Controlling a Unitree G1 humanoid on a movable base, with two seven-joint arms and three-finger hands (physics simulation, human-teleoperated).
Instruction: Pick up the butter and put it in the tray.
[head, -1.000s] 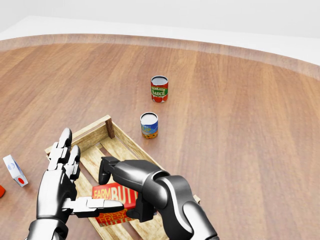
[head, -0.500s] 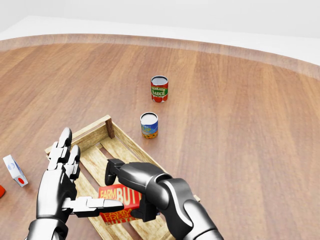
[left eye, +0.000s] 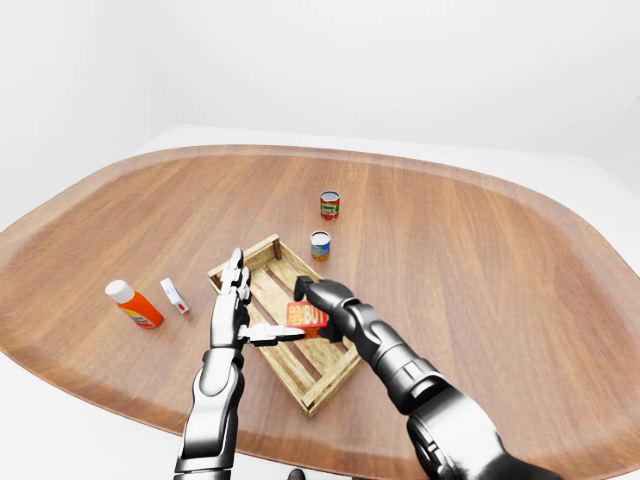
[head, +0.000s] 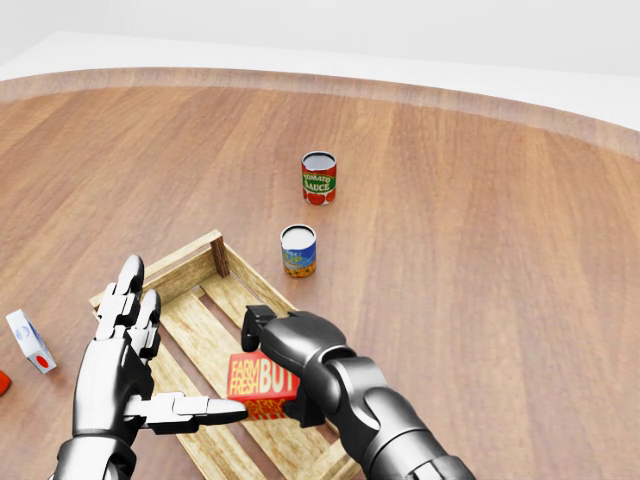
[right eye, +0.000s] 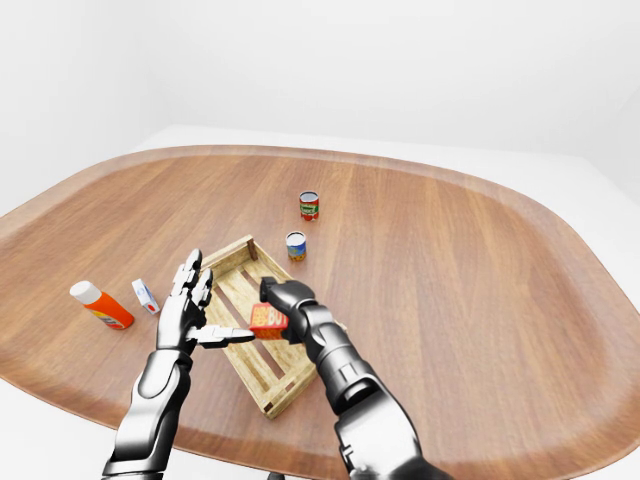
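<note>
The butter (head: 255, 380) is a red box with "FARM FRESH BUTTER" printed on it. My right hand (head: 285, 365) is shut on it and holds it over the slats of the wooden tray (head: 170, 262), in the lower middle of the head view. I cannot tell whether the box touches the slats. My left hand (head: 150, 360) is open and empty. It stands over the tray's left side, just left of the butter, with its thumb pointing toward the box. Both hands and the tray also show in the left-eye view (left eye: 300, 355).
A tomato sauce can (head: 319, 178) and a smaller blue-labelled can (head: 298, 250) stand above the tray. A small white box (head: 30, 342) and an orange bottle (left eye: 135, 305) lie to the tray's left. The round wooden table's far edge runs well above the tray.
My right hand has carried the butter up and to the right over the tray, away from my left thumb. My left hand has hardly moved.
</note>
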